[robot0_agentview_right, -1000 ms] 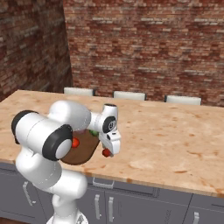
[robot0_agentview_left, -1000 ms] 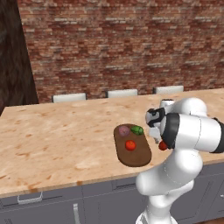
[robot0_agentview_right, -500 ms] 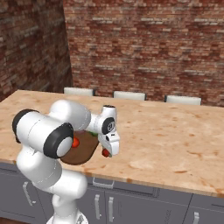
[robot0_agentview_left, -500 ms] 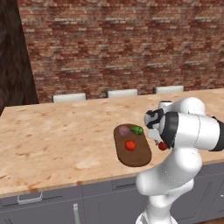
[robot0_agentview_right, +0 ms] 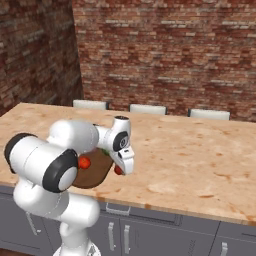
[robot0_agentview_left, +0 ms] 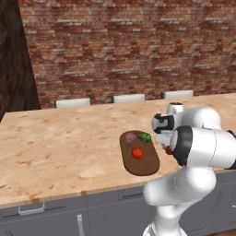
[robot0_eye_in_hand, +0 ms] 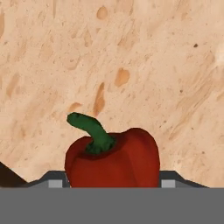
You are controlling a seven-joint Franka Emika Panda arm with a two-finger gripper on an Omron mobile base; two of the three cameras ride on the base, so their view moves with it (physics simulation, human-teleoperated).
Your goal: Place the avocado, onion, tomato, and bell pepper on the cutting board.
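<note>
The dark red bell pepper [robot0_eye_in_hand: 113, 161] with its green stem sits between my gripper's [robot0_eye_in_hand: 112, 183] two fingertips, and the gripper is shut on it just above the counter. From the base views the gripper [robot0_agentview_left: 166, 145] [robot0_agentview_right: 123, 165] hangs right beside the right edge of the dark brown cutting board [robot0_agentview_left: 143, 165] [robot0_agentview_right: 96, 172], with the bell pepper [robot0_agentview_right: 118, 170] showing red under the hand. On the board lie the pinkish onion [robot0_agentview_left: 131, 137], the green avocado [robot0_agentview_left: 144, 137] and the bright tomato [robot0_agentview_left: 137, 153] [robot0_agentview_right: 84, 162].
The pale speckled counter [robot0_agentview_left: 60, 143] stretches wide to the left and behind the board, and to the right of the arm [robot0_agentview_right: 200, 160]. A brick wall [robot0_agentview_left: 120, 46] rises at the back. A dark board corner [robot0_eye_in_hand: 5, 176] shows at the hand view's lower left.
The gripper with the bell pepper has drifted slightly toward the cutting board. The vegetables on the board have not moved.
</note>
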